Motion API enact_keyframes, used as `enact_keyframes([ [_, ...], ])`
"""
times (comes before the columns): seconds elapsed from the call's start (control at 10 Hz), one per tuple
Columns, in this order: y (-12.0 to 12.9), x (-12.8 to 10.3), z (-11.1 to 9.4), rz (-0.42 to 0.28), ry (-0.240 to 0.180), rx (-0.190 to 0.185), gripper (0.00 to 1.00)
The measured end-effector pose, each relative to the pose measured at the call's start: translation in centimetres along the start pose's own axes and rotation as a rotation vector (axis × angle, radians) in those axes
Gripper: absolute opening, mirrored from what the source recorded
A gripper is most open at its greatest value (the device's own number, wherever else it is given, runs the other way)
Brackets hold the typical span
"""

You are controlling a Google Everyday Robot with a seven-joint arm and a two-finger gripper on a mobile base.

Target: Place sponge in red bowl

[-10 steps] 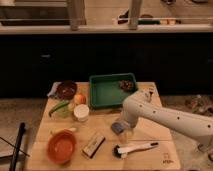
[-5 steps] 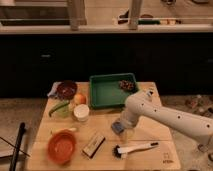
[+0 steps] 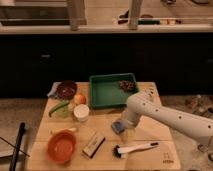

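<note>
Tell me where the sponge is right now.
In the camera view, the sponge is just right of centre, at the gripper, between the green tray and the brush.

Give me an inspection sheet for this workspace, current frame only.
Surface: light wooden table, items mostly on its left half.
Job's things: small blue-grey sponge mid-table at the claw; bright orange-red round bowl front left, looks empty.
Clutter: green rectangular tray with something brown in its back right corner; dark maroon bowl; white cup; tan block with dark stripe; white-handled black brush.
Claw: claw at the sponge, on the white arm reaching in from the right.
Cables: nothing seen.
Surroundings: dark cabinets behind the table, under a pale countertop.
</note>
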State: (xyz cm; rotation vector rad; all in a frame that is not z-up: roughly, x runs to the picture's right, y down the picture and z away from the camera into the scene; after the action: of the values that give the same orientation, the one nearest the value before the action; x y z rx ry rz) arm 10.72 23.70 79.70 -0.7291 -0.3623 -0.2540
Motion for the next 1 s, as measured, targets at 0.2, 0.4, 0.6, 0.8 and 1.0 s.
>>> enact_keyframes([
  [0.2, -0.1, 0.0, -0.6, -0.005, 0.004, 0.012, 0.8],
  [0.4, -0.6, 0.3, -0.9, -0.016, 0.007, 0.024, 0.8],
  [0.6, -1.4, 0.4, -0.8, -0.033, 0.007, 0.029, 0.8],
  [0.8, -2.0, 0.6, -0.7, -0.045, 0.007, 0.034, 0.8],
  [1.0, -2.5, 0.8, -0.1, -0.06, 0.013, 0.046, 0.74],
])
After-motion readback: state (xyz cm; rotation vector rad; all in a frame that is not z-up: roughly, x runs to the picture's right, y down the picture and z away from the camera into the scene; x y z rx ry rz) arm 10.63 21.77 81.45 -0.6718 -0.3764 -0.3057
